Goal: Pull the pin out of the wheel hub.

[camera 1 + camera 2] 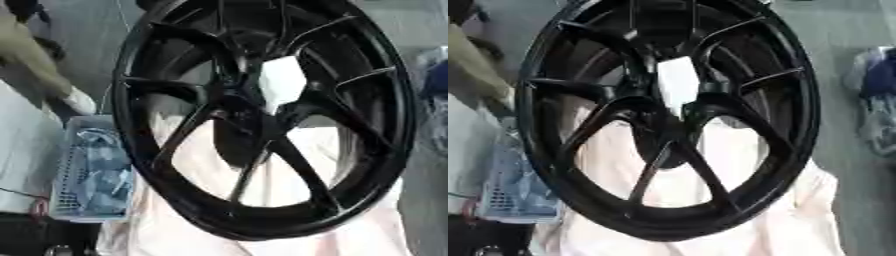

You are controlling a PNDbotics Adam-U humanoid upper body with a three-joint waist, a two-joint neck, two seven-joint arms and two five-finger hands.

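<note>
A big black spoked wheel [166,150] fills most of both views. It stands tilted over a pale pink cloth [289,180]. At its hub sits a white angular piece [282,82], which also shows in the right eye view [677,82]; I cannot tell whether it is the pin. A dark mass [234,142] lies behind the spokes just below the hub, and I cannot make out what it is. Neither of my hands shows in either view.
A light blue mesh basket [92,170] with pale blue items stands at the wheel's left. A blue and white bundle [877,95] lies on the grey floor at the right. A person's tan trouser leg shows at the upper left.
</note>
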